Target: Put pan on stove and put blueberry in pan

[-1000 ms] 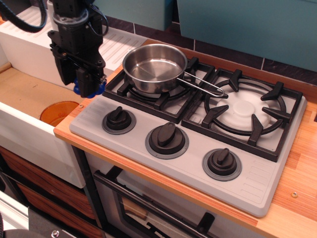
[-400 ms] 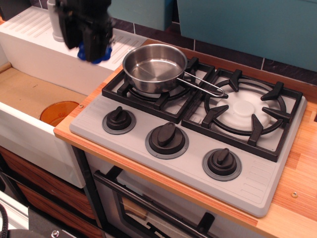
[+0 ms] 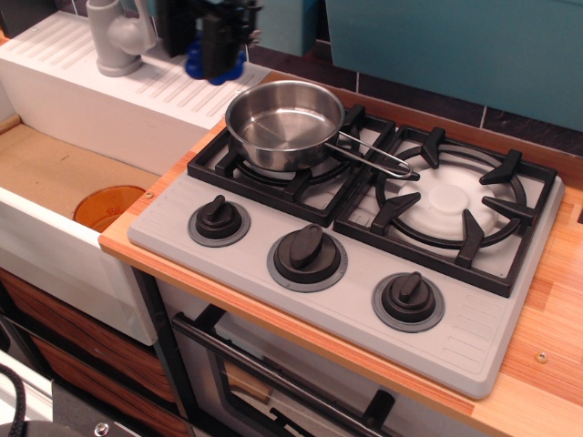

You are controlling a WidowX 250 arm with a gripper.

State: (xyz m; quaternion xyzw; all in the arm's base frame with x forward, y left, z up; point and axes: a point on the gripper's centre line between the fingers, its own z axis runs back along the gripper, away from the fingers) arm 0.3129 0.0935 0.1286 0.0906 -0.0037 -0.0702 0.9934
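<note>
The shiny steel pan (image 3: 282, 123) sits on the left grate of the grey stove (image 3: 228, 259), its wire handle (image 3: 378, 157) pointing right over the right grate. The pan is empty. My black gripper (image 3: 216, 56) is at the top edge of the view, up and to the left of the pan, above the white drainboard. It is shut on the blueberry (image 3: 213, 66), whose deep-blue balls show below the fingers. Most of the gripper body is cut off by the frame.
A white sink unit (image 3: 109, 100) with a grey faucet (image 3: 117, 38) lies left of the stove; an orange drain (image 3: 107, 206) shows in the basin. Three black knobs (image 3: 307, 255) line the stove front. A teal wall (image 3: 455, 45) rises behind. An oven door (image 3: 273, 382) is below.
My gripper, holding the blueberry, has risen from beside the stove's left edge and moved up and to the right, towards the pan. The pan has not moved.
</note>
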